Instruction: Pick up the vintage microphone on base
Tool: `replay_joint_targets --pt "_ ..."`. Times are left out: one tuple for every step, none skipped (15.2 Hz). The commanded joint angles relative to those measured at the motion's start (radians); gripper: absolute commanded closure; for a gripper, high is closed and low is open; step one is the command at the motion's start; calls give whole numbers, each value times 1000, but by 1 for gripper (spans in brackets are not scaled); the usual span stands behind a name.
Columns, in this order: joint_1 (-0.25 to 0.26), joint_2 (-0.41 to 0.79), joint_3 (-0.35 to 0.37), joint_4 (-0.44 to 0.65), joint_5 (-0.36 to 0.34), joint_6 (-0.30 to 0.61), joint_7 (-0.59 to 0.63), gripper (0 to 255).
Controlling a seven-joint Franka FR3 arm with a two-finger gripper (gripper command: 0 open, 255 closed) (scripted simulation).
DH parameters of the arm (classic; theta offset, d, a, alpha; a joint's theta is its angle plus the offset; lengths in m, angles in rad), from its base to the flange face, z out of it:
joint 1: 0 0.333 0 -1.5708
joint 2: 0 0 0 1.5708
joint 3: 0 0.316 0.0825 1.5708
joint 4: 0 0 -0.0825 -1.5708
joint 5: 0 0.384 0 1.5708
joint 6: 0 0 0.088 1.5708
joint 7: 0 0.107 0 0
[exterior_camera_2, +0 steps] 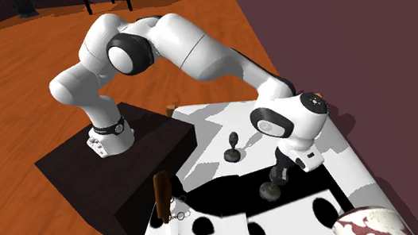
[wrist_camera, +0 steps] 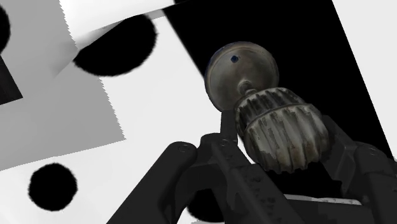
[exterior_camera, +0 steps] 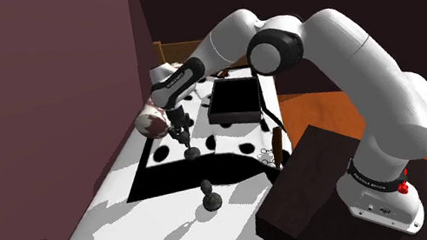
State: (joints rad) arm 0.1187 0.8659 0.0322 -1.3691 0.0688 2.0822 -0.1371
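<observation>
White arm (exterior_camera: 349, 40) links rise from the dark stand (exterior_camera: 318, 177), fold at a high elbow and slope down across the worktop (exterior_camera: 133, 233) towards the wall-side edge. The wrist bends so that the black end effector (wrist_camera: 280, 133) comes down on its target from above, leaning a little off vertical in the second exterior view.

A dark band round the foot of the arm carries pale lettering, and so does the forearm, but neither can be read.

The fingers (wrist_camera: 347, 156) are clamped on the ribbed, dull metal head of the microphone (wrist_camera: 283, 127), one on each side of it. Its long axis runs straight away from the palm: head up between the fingers, short neck below, and round base (wrist_camera: 238, 63) at the low end, facing a black patch of the spotted cloth (wrist_camera: 159, 127). Whether the base touches the cloth cannot be told.

The microphone (exterior_camera_2: 271, 188) is over the cloth's end nearest the bare white part of the worktop, about midway between the wall-side and stand-side edges. A second small dark object on a round foot (exterior_camera: 210, 196) stands apart on the bare white. A black tray (exterior_camera: 235, 101) lies farther along the cloth, and a white bowl blotched maroon (exterior_camera: 150, 120) sits by the wall-side edge.
</observation>
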Motion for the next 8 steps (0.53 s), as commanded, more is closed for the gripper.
replay_joint_targets --pt "-1 -25 0 -12 0 -13 0 255" --pt "-1 -34 0 -13 0 -21 0 255" --pt "-2 -42 0 -14 0 -29 1 255" --pt "-2 -51 0 -14 0 -37 1 255" --pt "-2 -59 0 -14 0 -45 2 255" --pt "-2 -67 0 -14 0 -53 3 255" --pt "-2 -68 0 -14 0 -54 3 255" --pt "-2 -68 0 -13 0 -55 3 255"
